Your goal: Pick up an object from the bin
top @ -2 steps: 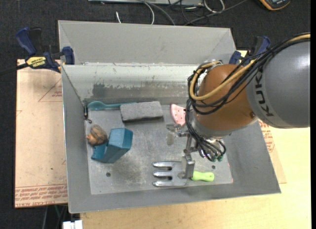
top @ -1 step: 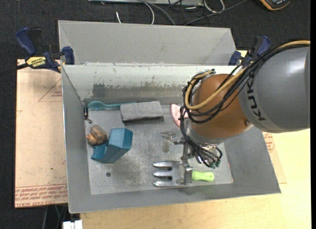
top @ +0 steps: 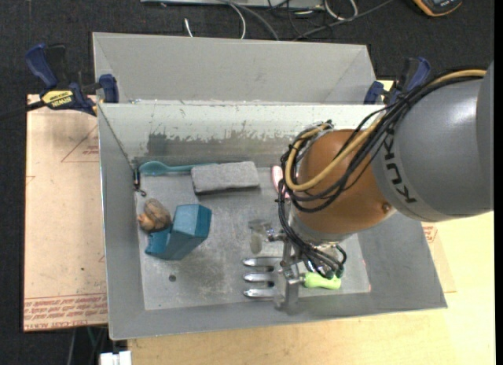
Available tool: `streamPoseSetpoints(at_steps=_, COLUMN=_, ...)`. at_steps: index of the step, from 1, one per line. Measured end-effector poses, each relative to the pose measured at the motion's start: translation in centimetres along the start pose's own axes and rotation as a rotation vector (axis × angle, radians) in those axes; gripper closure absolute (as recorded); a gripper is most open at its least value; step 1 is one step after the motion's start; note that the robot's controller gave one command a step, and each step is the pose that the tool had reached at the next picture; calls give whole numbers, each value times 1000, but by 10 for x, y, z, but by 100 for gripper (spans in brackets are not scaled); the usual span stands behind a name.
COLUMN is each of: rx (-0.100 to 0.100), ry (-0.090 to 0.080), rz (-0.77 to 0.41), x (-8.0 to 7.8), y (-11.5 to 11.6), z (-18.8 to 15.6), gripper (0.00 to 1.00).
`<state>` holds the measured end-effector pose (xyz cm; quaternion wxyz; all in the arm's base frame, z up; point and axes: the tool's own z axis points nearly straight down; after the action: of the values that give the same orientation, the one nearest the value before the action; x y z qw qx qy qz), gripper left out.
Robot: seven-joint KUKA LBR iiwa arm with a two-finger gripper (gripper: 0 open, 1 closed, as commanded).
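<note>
Our gripper [top: 288, 283] sits low near the front wall of the bin [top: 120, 222], right at the handle end of a silver fork [top: 258, 277] whose tines point left. The fork's lime-green handle [top: 324, 280] lies just beside the gripper. We cannot tell whether the jaws are spread or pinching. Well apart to the left lie a blue block [top: 182, 231], a brown lump [top: 155, 214] and a grey sponge [top: 225, 176].
</note>
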<state>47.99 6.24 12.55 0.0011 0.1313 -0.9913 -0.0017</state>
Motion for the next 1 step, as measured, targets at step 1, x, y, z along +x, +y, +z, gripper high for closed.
streamPoseSetpoints(at_steps=1, rx=4, ry=-23, rz=100, x=-1, y=-12, z=48, gripper=0)
